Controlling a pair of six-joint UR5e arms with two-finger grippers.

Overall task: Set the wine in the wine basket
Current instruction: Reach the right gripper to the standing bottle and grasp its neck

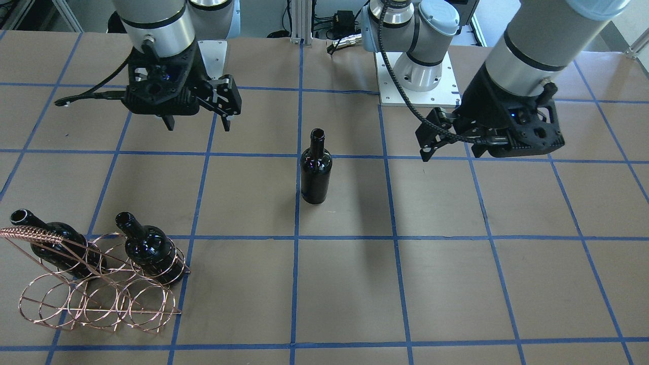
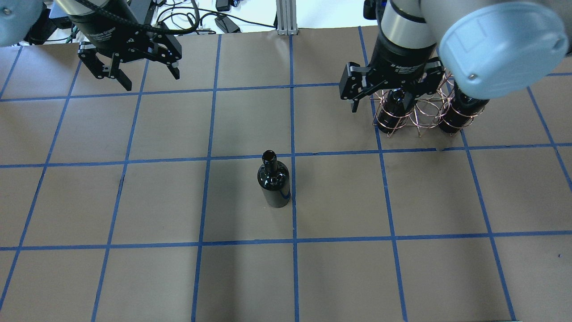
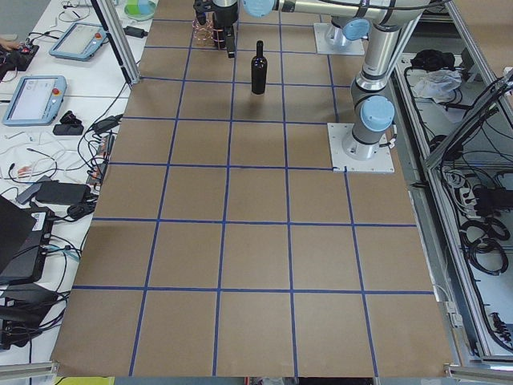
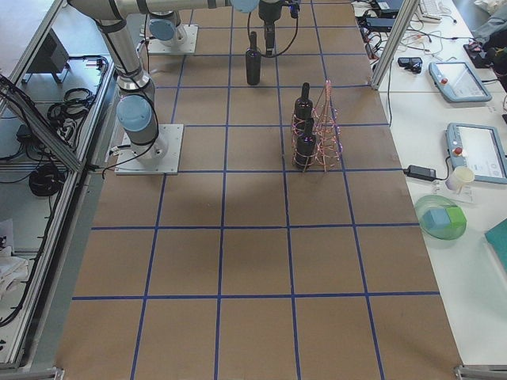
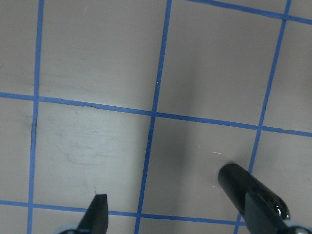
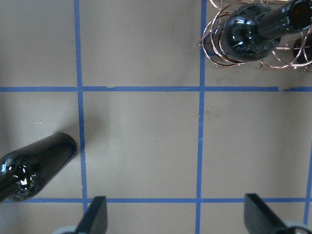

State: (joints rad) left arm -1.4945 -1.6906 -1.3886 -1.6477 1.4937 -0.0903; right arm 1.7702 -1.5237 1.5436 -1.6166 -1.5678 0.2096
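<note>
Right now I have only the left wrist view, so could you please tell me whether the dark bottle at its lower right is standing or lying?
Observer: The wine bottle stands upright, alone, near the middle of the table.
Operator: Thank you. Is the basket full?
Observer: No. The wine basket holds two bottles, and the place between them looks free.
Operator: And where is the other arm, please?
Observer: The right gripper hovers open near the basket, holding nothing.
</note>
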